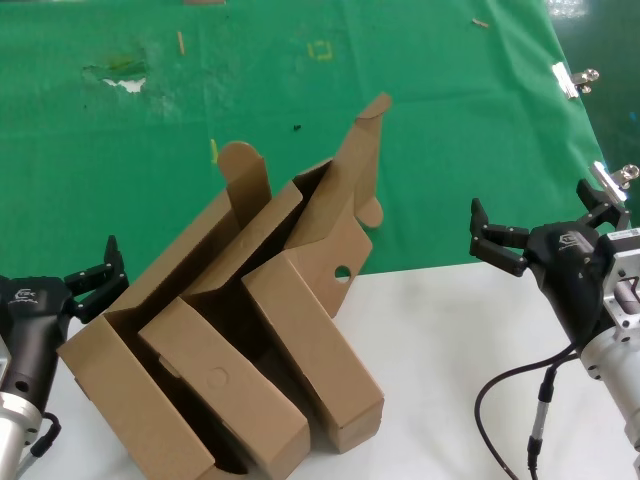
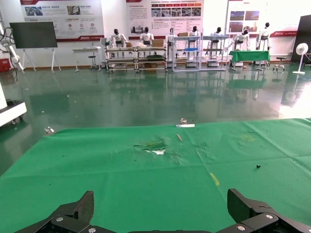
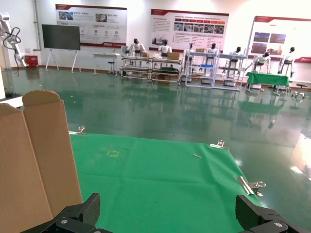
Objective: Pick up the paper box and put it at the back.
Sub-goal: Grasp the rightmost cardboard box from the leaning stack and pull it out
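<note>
At the left edge of the head view, the left gripper (image 1: 97, 281) hovers well above the white tabletop (image 1: 450, 330), its black fingers (image 1: 108, 262) spread apart and holding nothing. Its fingertips are just beside the near-left corner of the two nested brown boxes (image 1: 175, 385), not touching them as far as can be seen.

To the right of those boxes, leaning against them, lies the paper box (image 1: 320, 330), its round punched hole facing right and its hinged lid (image 1: 355, 185) raised with the ear flaps standing over the green cloth (image 1: 450, 130). The box's body rests mostly on the white tabletop, at the cloth's front edge.

Farther right, well apart from the box, the right gripper (image 1: 545, 235) hovers near the cloth's edge with its fingers open and empty. In the right wrist view a raised cardboard flap (image 3: 41, 160) stands beside one open finger (image 3: 77, 216), the green cloth stretching beyond.
</note>
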